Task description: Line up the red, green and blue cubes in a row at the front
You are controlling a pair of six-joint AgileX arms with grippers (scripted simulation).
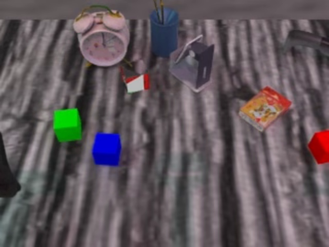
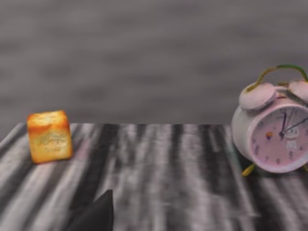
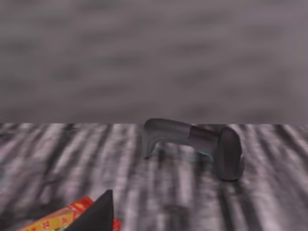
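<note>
Left pincer: a dark shape (image 1: 6, 172) at the top view's left edge, low beside the green cube; one dark fingertip (image 2: 96, 214) shows in its wrist view; whether it is open or closed cannot be told, and nothing is seen in its hold.
Right pincer: not seen from above; a single dark fingertip (image 3: 96, 214) shows in its wrist view, over a red-and-yellow printed box; its opening cannot be told.
Green cube (image 1: 67, 124): on the worktop's left part, resting free.
Blue cube (image 1: 106, 148): just beside the green cube, toward the front and right of it, apart from it.
Red cube (image 1: 320, 146): at the right edge of the worktop, partly cut off, well apart from the other two.
Printed box (image 1: 264, 107): lying flat behind and left of the red cube.
Alarm clock (image 1: 103, 38): pink, at the back left; also seen in the left wrist view (image 2: 276, 130).
Pen cup (image 1: 164, 32): blue, at the back, right of the clock.
Folded red-and-white object (image 1: 136, 82): in front of the clock and cup.
Orange cube-like block (image 2: 49, 136): seen only in the left wrist view, near the worktop's edge.
Dark scanner-shaped tool (image 3: 197, 147): at the back right corner (image 1: 308, 40).
Worktop (image 1: 195, 185): grey, streaked surface.
</note>
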